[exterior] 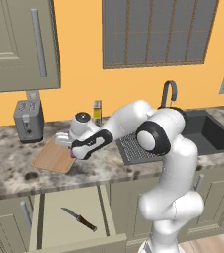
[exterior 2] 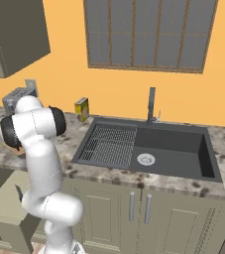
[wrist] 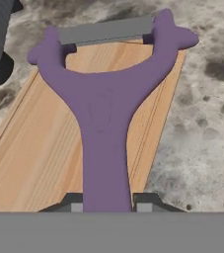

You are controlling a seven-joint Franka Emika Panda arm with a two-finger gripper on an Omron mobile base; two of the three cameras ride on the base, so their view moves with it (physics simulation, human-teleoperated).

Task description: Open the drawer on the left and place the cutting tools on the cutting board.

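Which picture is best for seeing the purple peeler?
The hand view: the purple peeler looks big there, held between the fingers over the cutting board. The left base view shows just a purple bit at the gripper.

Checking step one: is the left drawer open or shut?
Open: the drawer is pulled out below the counter, its pale inside exposed with the knife lying in it.
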